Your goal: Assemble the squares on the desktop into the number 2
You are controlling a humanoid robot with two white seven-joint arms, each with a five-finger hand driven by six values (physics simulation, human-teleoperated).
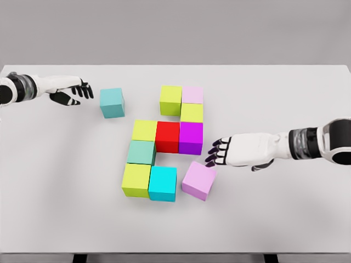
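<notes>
- White table (285, 219) fills most of the head view, with a plain grey wall behind it
- Nine blocks form one group at the table's centre; two more stand apart
- Top of the group: olive block (170, 99) touching pale pink block (192, 94), with a yellow-green block (192, 113) directly below the pink one
- Middle row, left to right, all touching: yellow block (145, 130), red block (168, 136), purple block (191, 137)
- Below the yellow block: green block (141, 152), then lime block (136, 179) with cyan block (163, 183) touching its right side
- Lilac block (198, 179) lies just right of the cyan block, turned at an angle to the row
- Teal block (112, 102) stands alone, well left of the olive block
- Right hand (219, 152): fingers extended and loose, gripping nothing, tips just above the lilac block's upper corner
- Left hand (74, 92): near the teal block, apart from it, fingers relaxed and holding nothing
</notes>
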